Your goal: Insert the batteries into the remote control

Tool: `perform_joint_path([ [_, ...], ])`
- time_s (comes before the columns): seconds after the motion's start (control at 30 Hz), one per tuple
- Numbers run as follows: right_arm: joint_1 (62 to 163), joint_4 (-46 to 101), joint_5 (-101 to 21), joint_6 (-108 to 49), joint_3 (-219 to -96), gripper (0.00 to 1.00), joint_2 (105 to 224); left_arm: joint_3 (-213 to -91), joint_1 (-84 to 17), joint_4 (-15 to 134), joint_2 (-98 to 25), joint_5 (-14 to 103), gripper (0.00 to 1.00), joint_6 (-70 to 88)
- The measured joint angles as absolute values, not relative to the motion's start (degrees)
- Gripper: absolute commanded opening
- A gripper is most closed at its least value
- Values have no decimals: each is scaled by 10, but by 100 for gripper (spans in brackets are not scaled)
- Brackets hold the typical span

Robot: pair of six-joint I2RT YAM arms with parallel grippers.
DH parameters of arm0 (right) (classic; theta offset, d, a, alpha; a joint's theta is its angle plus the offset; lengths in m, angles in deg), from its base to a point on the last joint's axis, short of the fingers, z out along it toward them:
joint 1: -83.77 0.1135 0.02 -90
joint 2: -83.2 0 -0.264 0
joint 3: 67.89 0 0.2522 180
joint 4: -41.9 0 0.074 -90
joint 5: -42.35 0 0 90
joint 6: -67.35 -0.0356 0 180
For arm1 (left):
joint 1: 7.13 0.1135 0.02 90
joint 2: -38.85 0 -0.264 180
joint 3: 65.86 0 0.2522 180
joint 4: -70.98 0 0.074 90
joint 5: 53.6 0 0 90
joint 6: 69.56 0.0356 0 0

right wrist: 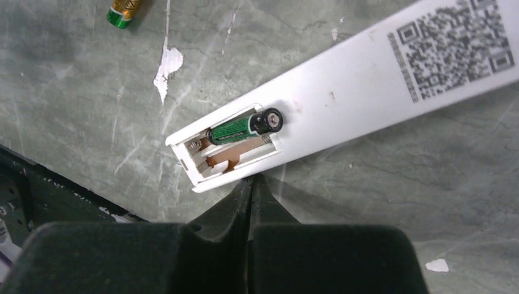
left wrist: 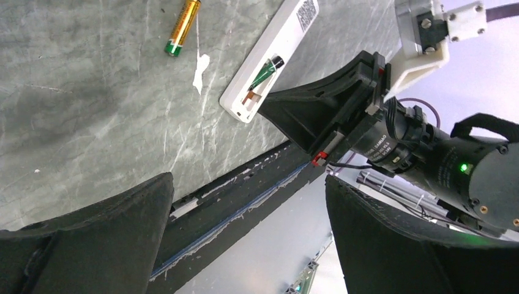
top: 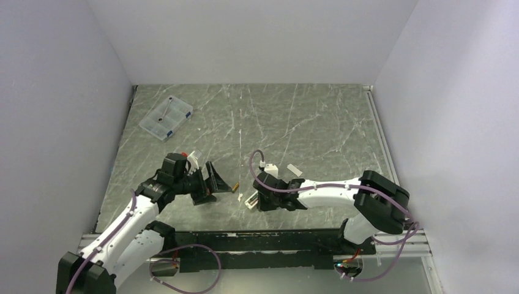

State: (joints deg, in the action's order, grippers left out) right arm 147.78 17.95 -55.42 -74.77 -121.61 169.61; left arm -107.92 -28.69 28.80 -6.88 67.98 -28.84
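The white remote control [right wrist: 367,79] lies back side up, QR label showing, with its battery compartment open. The dark green battery [right wrist: 242,128] sits tilted in the compartment, its black tip raised at the inner end. The second slot shows bare copper contacts. The copper-orange battery [left wrist: 182,27] lies loose on the table, left of the remote. My right gripper [right wrist: 251,184] is shut and empty, its tips against the remote's side edge by the compartment. My left gripper [left wrist: 248,245] is open and empty, above the table just left of the loose battery, apart from both. From above, the remote [top: 250,200] is mostly hidden under the right gripper [top: 256,197].
A clear plastic compartment box [top: 166,117] stands at the back left. A small flat white cover piece [top: 295,168] lies behind the right arm. The table's dark front rail [left wrist: 245,184] runs just below the remote. White walls close in both sides.
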Motion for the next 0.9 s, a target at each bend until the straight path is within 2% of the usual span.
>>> perform_joint_path([
  [0.73, 1480, 175, -545, -747, -1255, 0, 1729, -1019, -287, 472, -207, 684, 98, -349],
  [0.9, 1480, 164, -533, -729, -1258, 5, 1702, -1010, -287, 534, -251, 700, 96, -365],
])
